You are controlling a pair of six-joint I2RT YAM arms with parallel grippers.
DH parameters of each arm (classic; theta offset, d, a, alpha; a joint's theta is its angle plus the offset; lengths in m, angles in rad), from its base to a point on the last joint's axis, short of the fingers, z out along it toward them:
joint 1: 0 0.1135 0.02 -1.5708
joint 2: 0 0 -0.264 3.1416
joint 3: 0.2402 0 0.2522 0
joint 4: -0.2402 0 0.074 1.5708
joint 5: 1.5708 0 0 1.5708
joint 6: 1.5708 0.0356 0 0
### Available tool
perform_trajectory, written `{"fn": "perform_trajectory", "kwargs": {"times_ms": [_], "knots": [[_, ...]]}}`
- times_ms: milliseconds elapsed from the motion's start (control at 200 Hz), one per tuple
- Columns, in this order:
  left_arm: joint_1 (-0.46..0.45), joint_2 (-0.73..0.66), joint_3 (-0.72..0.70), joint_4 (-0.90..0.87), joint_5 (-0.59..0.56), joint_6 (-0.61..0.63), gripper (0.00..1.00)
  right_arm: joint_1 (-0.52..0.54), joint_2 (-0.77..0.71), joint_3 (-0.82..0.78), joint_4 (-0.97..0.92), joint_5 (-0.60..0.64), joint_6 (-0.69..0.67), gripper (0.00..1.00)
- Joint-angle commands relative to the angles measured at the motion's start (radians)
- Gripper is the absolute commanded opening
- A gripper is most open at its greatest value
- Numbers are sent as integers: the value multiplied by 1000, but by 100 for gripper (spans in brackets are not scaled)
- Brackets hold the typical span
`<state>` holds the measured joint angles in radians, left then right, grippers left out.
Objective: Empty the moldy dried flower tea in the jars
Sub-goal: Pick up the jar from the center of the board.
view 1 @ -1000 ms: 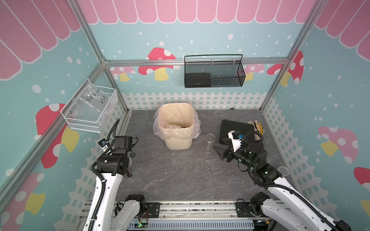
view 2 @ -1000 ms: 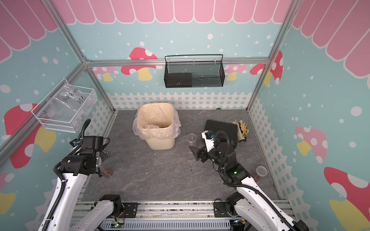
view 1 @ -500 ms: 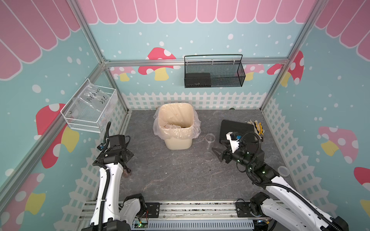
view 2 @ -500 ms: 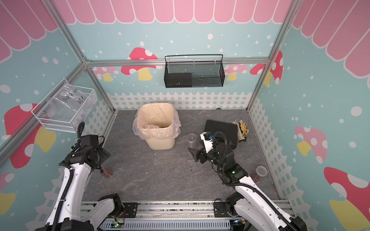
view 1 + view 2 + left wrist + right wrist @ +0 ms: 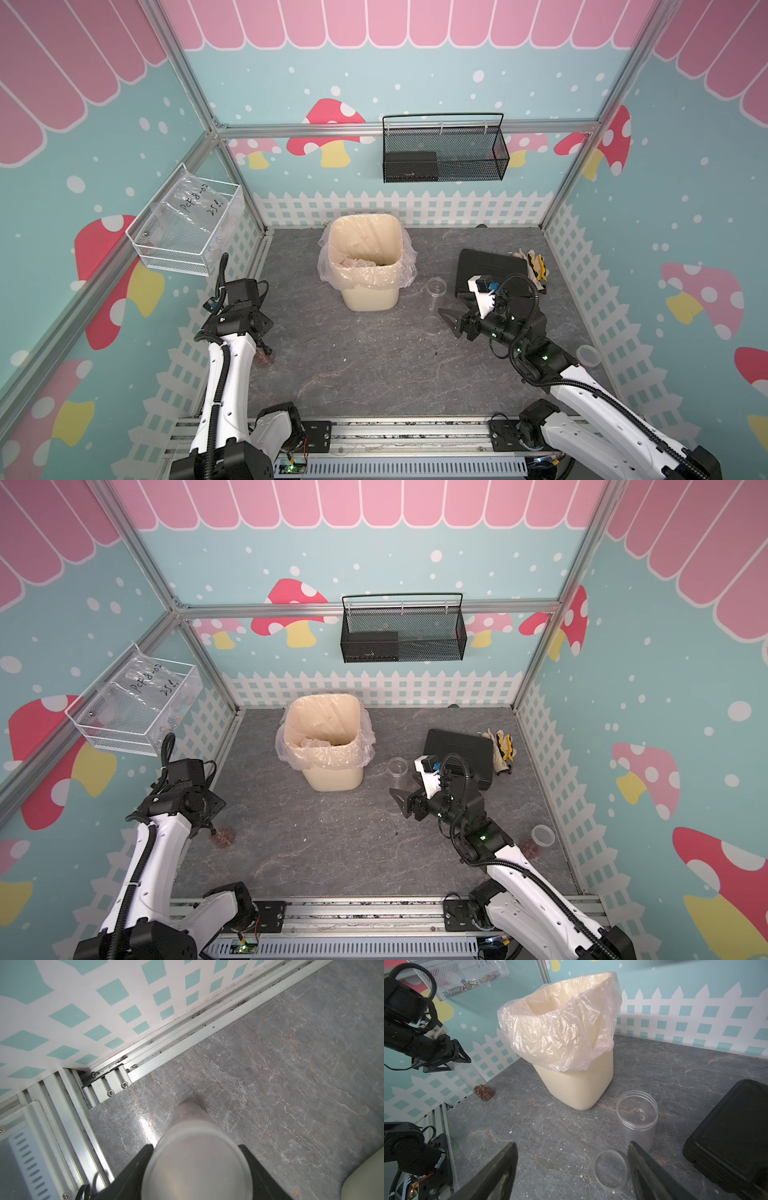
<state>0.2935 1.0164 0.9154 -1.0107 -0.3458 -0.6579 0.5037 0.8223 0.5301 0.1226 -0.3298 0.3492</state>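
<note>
Three clear jars are spread over the grey tabletop. The left jar stands at the left edge, hard by the fence wall, with the dried flower tea lying as a reddish-brown clump in its bottom. The left gripper is down over its top. Its black fingers flank the frosted top and, as far as that close, blurred view lets me judge, press on its sides.

The open jar stands just right of the cream bin, with a lid disc flat on the surface in front of it. The right gripper hangs low there, its fingers spread wide with nothing between them. The third jar, lidded, sits at the right edge, well apart from the others.

The bin, lined with plastic, stands near the rear edge. A black case lies toward the rear right corner, close behind the right gripper, with gloves beside it. From the bin to the front edge, open grey surface lies between the arms.

Only the right wrist view shows the tea from the side. The left wrist view hides it under the jar's top. Both top views look into the bin, where whitish wads lie.
</note>
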Motion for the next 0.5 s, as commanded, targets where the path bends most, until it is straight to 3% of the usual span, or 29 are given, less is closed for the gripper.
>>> {"fn": "perform_trajectory", "kwargs": {"times_ms": [0,195,495], "knots": [[7,-21,-14,19,8,-1,60,-1,5,-9,24,-20,14,84],[8,-52,-21,19,21,18,44,-1,3,-13,19,-27,32,84],[4,-114,47,1,219,141,17,-1,-57,13,-49,-10,-13,84]]}}
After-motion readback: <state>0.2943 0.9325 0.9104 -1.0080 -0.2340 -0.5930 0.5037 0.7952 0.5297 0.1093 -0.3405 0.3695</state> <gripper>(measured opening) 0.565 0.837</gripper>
